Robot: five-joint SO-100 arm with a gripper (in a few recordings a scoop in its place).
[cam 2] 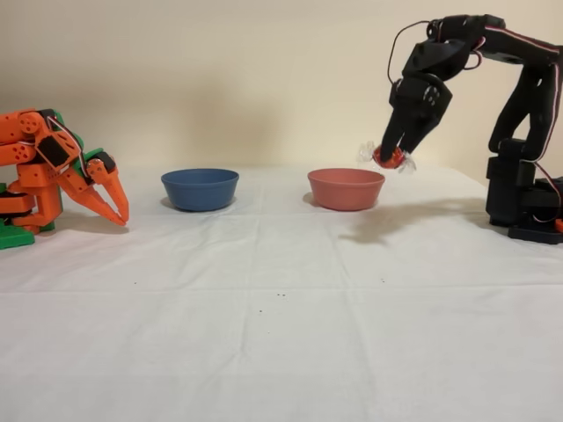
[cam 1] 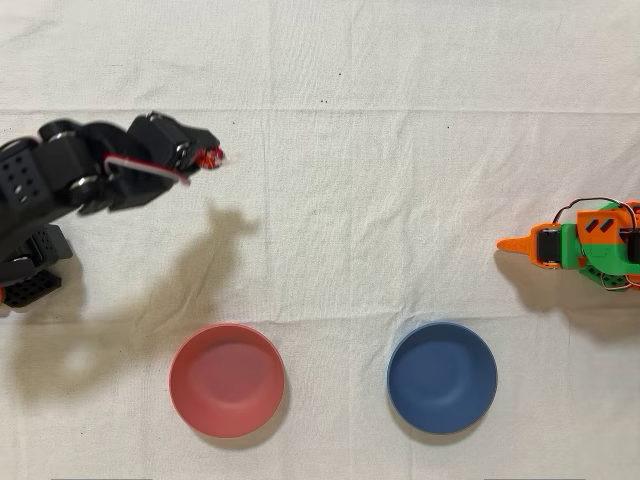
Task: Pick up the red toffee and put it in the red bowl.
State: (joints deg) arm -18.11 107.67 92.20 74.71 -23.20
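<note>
Because the red toffee (cam 2: pixel 388 157) must clear the rim of the red bowl (cam 2: pixel 346 188) before dropping in, the black arm's pincer (cam 2: pixel 390 156) grips it clenched, raised above the worktop (cam 2: pixel 281 308), short of the bowl toward the worktop's black-arm end.

From overhead we find the red bowl (cam 1: pixel 227 379) at seven o'clock, the blue bowl (cam 1: pixel 442 377) at five, and the toffee (cam 1: pixel 211 157) at ten.

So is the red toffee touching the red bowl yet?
Apart. The fixed view shows the red toffee held in the end effector, lifted beside the red bowl rim with clear space between.
</note>
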